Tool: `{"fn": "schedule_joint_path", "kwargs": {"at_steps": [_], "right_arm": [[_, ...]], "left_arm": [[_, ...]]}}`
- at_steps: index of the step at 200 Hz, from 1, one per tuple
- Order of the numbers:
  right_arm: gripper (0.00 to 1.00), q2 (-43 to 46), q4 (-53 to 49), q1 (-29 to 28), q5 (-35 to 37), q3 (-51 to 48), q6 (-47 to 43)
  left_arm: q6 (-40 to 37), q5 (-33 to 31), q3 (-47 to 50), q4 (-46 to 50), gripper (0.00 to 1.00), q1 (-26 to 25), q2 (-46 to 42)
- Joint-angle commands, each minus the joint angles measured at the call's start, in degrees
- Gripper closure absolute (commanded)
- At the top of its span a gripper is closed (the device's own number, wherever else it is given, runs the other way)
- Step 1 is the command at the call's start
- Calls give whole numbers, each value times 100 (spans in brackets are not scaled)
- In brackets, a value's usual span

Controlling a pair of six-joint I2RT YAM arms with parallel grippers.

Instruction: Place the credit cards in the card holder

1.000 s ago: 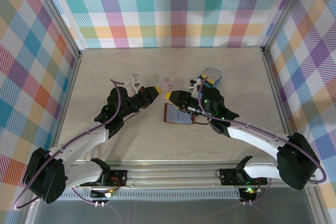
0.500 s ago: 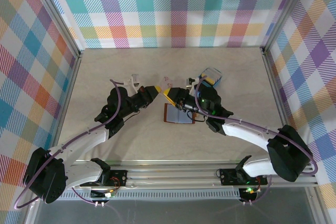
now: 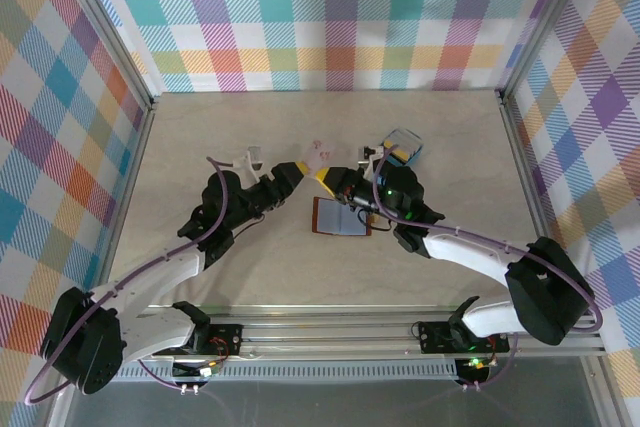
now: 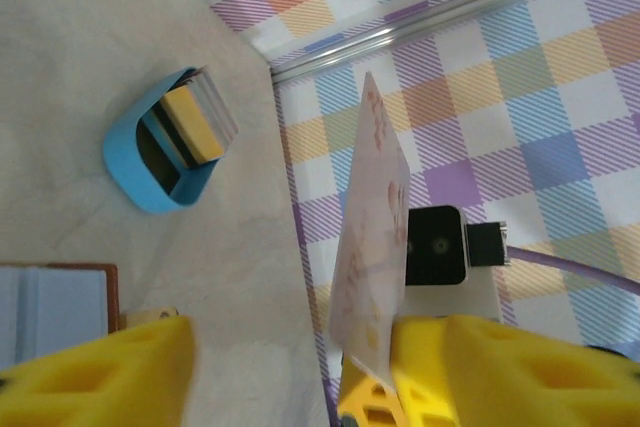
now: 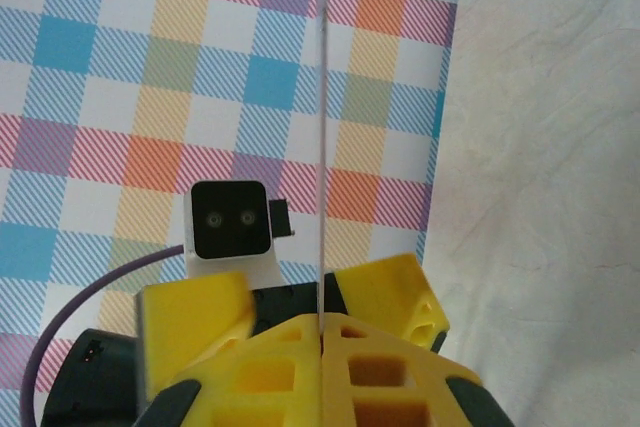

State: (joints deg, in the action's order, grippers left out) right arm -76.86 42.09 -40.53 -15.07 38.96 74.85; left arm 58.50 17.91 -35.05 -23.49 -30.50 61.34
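Right pincer [image 5: 320, 325]: jaws closed flat on the lower edge of one whitish credit card [image 4: 370, 237]. The card stands upright, edge-on in the right wrist view, with faint reddish print on its face. It is held off the counter [image 3: 220, 127], mid-scene, just far of the card holder [image 3: 340, 217].

Left pincer [image 3: 297, 173]: jaws wide, with its yellow fingers [image 5: 190, 317] standing one on either side of the same card. Its tips meet the right pincer's almost nose to nose. Whether a left finger touches the card cannot be told.

Card holder: lies open and flat on the counter, pale grey-blue lining up, brown edge showing. It sits just near of the two pincers, slightly right of centre.

Blue tray [image 4: 130, 172]: on the counter to the far right of the card holder, apart from it. A stack of further cards [image 4: 195, 117] stands inside, a yellowish one among them.

Plaid walls [image 3: 340, 17] close the counter on the left, far and right sides.
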Motion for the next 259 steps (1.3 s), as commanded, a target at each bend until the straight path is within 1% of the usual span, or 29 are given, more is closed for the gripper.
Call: {"fn": "schedule_joint_path", "kwargs": {"at_steps": [1, 20, 29, 46, 56, 71, 86, 105, 115, 133, 153, 183, 199, 225, 259], "right_arm": [[100, 222, -235, 213, -557, 57, -300], [100, 289, -1005, 292, -1216, 323, -653], [100, 328, -1188, 292, -1473, 435, -828], [100, 373, -1550, 292, -1842, 636, -1056], [100, 382, -1795, 292, -1976, 743, -1169], [100, 357, -1851, 292, -2141, 797, -1192], [100, 314, -1762, 292, -2244, 819, -1145], [100, 271, -1655, 293, -2255, 815, -1071], [100, 238, -1603, 292, -2277, 798, -1032], [100, 181, -1593, 287, -2268, 803, -987], [86, 226, -1803, 300, -2118, 797, -1035], [61, 428, -2199, 449, -1851, 780, -1179], [53, 491, -2269, 592, -1811, 739, -1136], [48, 516, -2028, 798, -1818, 626, -952], [50, 342, -1888, 854, -1943, 727, -917]], "left_arm": [[-467, 77, -109, 458, 23, 200, -388], [-961, 374, -468, 1178, 22, 446, -384], [-1102, 740, -617, 1276, 22, 576, -248], [-1148, 1379, -843, 1235, 25, 759, 90], [-1152, 1618, -921, 1136, 29, 774, 270], [-1153, 1915, -1031, 1002, 33, 774, 513], [-1156, 2124, -1105, 968, 44, 774, 713], [-906, 2252, -951, 450, 57, 774, 792], [-741, 2268, -857, 201, 66, 774, 803], [-563, 2241, -713, -76, 85, 774, 796], [-555, 2126, -611, -60, 100, 774, 744], [-559, 1929, -449, -60, 100, 774, 579], [-546, 1870, -384, -92, 100, 774, 512], [-442, 1880, -260, -279, 100, 774, 507], [-297, 1870, -136, -557, 100, 756, 471]]}}
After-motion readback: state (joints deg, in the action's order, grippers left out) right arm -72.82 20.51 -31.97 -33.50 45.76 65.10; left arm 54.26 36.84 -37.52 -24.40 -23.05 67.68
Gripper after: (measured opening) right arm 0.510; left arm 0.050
